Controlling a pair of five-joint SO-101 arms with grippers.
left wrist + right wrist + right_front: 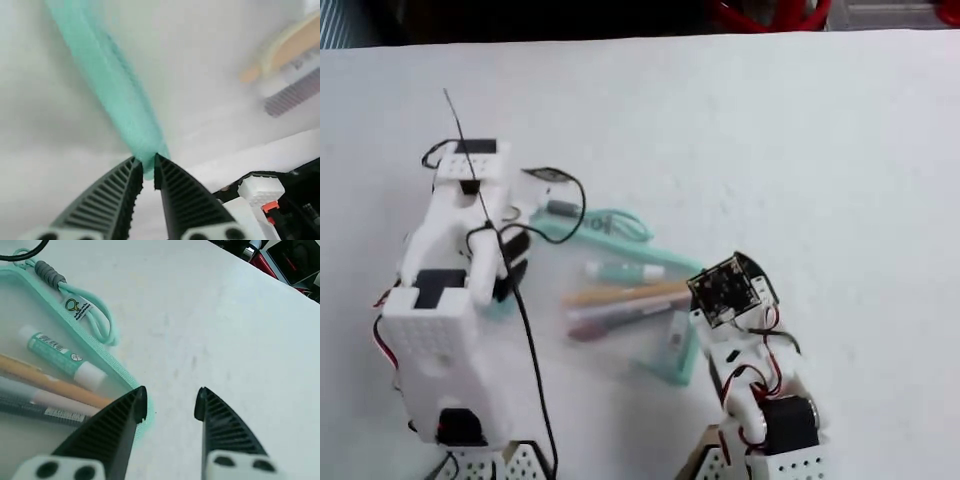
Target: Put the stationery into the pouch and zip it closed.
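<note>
High view: the see-through pouch (677, 352) lies on the white worktop (820, 150) between the two arms, with a pencil (630, 293) and pens (620, 318) showing through it.

Left wrist view: the left pincer (148, 169) is pinched narrow on the pouch's mint trim (110, 85).

Right wrist view: the right pincer (170, 402) gapes wide, gripping nothing, one fingertip (137, 397) at the corner of the trim. A green-and-white tube (60, 352) lies beside the pencil, and the cord loop (97, 315) rests on the worktop.

left hand (146, 162) tight in a pinch, right hand (171, 392) wide open
</note>
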